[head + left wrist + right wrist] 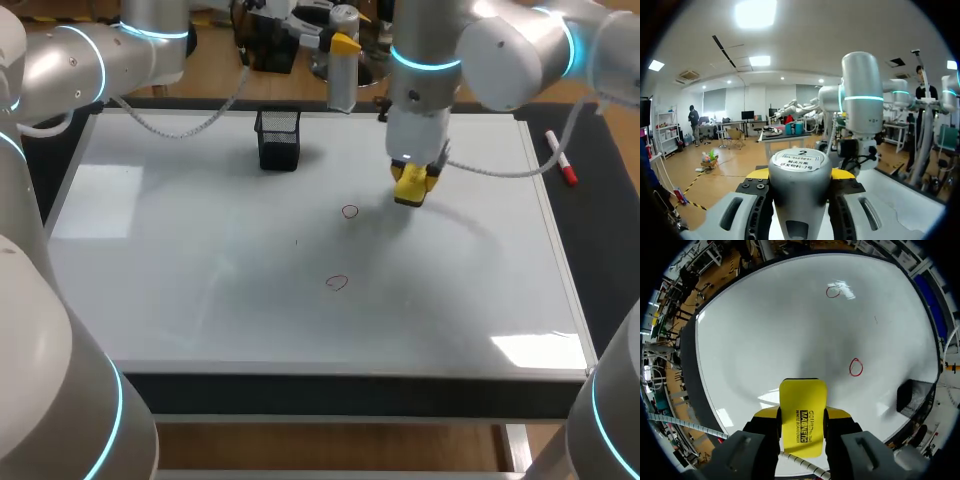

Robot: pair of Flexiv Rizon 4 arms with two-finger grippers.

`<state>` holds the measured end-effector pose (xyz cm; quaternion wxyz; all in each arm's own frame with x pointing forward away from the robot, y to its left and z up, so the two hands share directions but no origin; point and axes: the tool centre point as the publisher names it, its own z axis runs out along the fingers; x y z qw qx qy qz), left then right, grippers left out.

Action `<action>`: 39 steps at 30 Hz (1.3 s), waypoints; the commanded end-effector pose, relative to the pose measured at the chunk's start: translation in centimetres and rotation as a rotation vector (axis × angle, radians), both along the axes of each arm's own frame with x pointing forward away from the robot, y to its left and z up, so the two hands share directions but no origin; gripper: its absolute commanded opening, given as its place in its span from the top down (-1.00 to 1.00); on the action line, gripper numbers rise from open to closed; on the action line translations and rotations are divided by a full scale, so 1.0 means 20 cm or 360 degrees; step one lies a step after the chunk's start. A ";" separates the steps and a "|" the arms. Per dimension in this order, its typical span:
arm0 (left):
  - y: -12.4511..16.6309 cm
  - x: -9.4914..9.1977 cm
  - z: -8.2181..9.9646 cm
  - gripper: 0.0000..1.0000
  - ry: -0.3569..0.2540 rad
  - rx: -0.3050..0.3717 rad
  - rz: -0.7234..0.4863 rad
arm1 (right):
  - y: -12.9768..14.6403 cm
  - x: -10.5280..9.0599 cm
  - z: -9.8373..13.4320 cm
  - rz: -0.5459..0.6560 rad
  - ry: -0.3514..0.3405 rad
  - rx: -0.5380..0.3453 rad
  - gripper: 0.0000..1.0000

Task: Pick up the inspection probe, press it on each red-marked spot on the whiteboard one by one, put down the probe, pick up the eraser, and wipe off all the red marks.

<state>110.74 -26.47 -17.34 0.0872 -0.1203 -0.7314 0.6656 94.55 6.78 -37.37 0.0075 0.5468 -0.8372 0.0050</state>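
My right gripper (413, 186) is shut on the yellow eraser (411, 192), held low over the whiteboard (200, 260) right of centre. In the right wrist view the eraser (802, 395) sits upright between the fingers of the gripper (802, 414). Two red ring marks remain: one (349, 211) just left of the eraser, the other (337, 283) nearer the front; both also show ahead of the right gripper (855, 367) (834, 291). My left gripper (343, 45) is shut on the grey cylindrical probe (342, 75), held up at the board's far edge. In the left wrist view, the probe (800, 190) fills the gap between the fingers.
A black mesh pen holder (278, 138) stands on the board at the back, left of the middle. A red-capped marker (562, 160) lies on the dark mat beyond the board's right edge. The right arm (860, 110) rises close ahead of the left gripper.
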 end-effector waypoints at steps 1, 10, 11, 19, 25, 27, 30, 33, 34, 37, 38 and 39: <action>0.00 0.00 0.00 1.00 -0.0001 -0.0001 -0.0006 | 0.14 -0.03 0.00 0.0071 -0.0019 -0.0010 1.00; 0.00 0.00 0.00 1.00 -0.0001 -0.0001 -0.0006 | 0.47 -0.11 -0.05 0.0362 0.0010 0.0054 1.00; 0.00 0.00 0.00 1.00 -0.0001 -0.0001 -0.0006 | 0.49 -0.11 -0.05 0.0385 0.0011 0.0057 1.00; 0.00 0.00 0.00 1.00 -0.0001 -0.0001 -0.0006 | 0.62 -0.14 -0.09 0.0516 0.0028 0.0072 1.00; 0.00 0.00 0.00 1.00 -0.0001 -0.0001 -0.0006 | 0.65 -0.14 -0.15 0.0527 0.0047 0.0091 1.00; 0.00 0.00 0.00 1.00 -0.0001 -0.0001 -0.0006 | 0.64 -0.14 -0.17 0.0529 0.0051 0.0095 1.00; 0.00 0.00 0.00 1.00 -0.0001 -0.0001 -0.0006 | 0.64 -0.14 -0.19 0.0547 0.0061 0.0102 1.00; 0.00 0.00 0.00 1.00 -0.0001 -0.0001 -0.0006 | 0.63 -0.14 -0.22 0.0553 0.0076 0.0108 1.00; 0.00 0.00 0.00 1.00 -0.0001 -0.0001 -0.0006 | 0.63 -0.14 -0.22 0.0554 0.0080 0.0109 1.00; 0.00 0.00 0.00 1.00 -0.0001 -0.0001 -0.0006 | 0.62 -0.13 -0.25 0.0553 0.0097 0.0110 1.00; 0.00 0.00 0.00 1.00 -0.0001 -0.0001 -0.0006 | 0.62 -0.13 -0.25 0.0554 0.0103 0.0108 1.00; 0.00 0.00 0.00 1.00 -0.0001 -0.0001 -0.0006 | 0.61 -0.13 -0.26 0.0552 0.0107 0.0108 1.00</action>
